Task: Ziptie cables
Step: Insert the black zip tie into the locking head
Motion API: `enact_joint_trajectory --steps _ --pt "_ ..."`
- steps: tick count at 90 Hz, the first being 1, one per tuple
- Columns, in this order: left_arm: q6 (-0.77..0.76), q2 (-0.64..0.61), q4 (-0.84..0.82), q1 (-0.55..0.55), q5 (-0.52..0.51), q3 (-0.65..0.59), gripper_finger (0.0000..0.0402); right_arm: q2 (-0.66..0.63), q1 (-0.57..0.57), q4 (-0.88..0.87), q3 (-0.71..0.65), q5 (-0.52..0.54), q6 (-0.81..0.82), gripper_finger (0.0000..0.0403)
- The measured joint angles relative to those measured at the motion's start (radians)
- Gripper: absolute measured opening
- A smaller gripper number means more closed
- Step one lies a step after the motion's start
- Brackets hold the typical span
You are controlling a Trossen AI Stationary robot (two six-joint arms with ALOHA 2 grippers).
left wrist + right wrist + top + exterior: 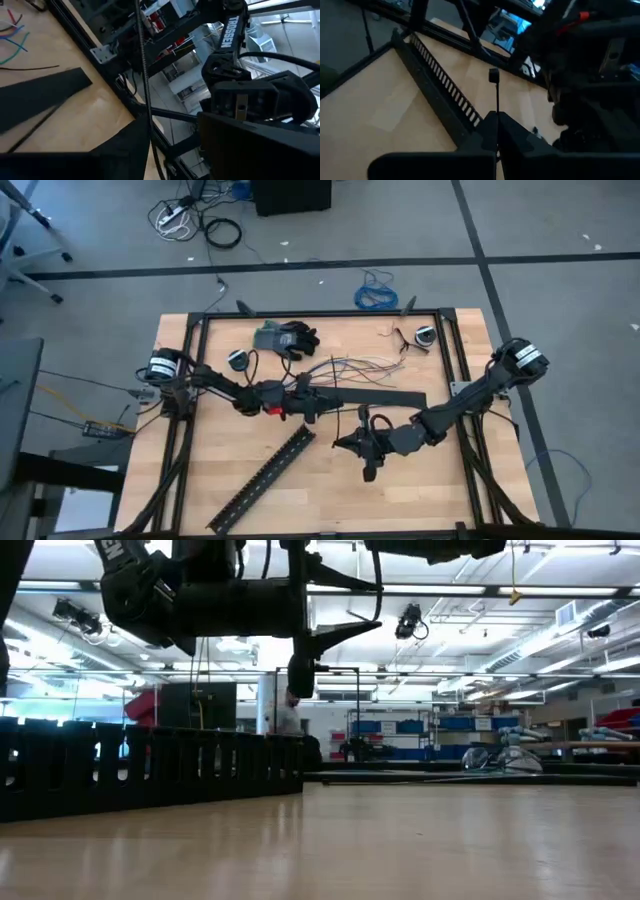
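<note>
- The slotted cable duct [150,775] lies nearest the low camera, a long black channel with open slots, set diagonally on the wooden table [440,490].
- The right gripper [495,125] hovers over the table centre, clamped on a zip tie [494,100] that stands up between its fingers, square head uppermost.
- The left gripper [305,402] sits just beside the right one, over the near end of a flat black strip [385,398]. Whether its fingers are apart or together cannot be told.
- The cables [355,366] lie loose and fanned out beyond the strip, apart from both grippers and not yet bundled.
- Risk, as a judgement: the tie is thin and gripped only near its head, so it may twist or slip out when it meets the wires. The fanned wires may also escape the loop, and the two grippers are close enough to collide.
- Count: two arms, one duct, one flat strip, one zip tie in view, one black glove [295,337]. The wires are several, too fine to count.
</note>
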Motion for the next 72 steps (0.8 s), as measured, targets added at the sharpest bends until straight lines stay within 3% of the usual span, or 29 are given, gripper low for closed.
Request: enact_joint_trajectory --steps 25,72 --pt "0.021 0.000 -0.002 0.025 0.009 0.000 0.0156 0.000 0.023 -0.019 0.000 0.072 0.003 0.0000" --pt "0.058 0.000 0.002 0.075 -0.005 0.000 0.0156 0.000 0.024 -0.054 0.000 0.073 0.051 0.0000"
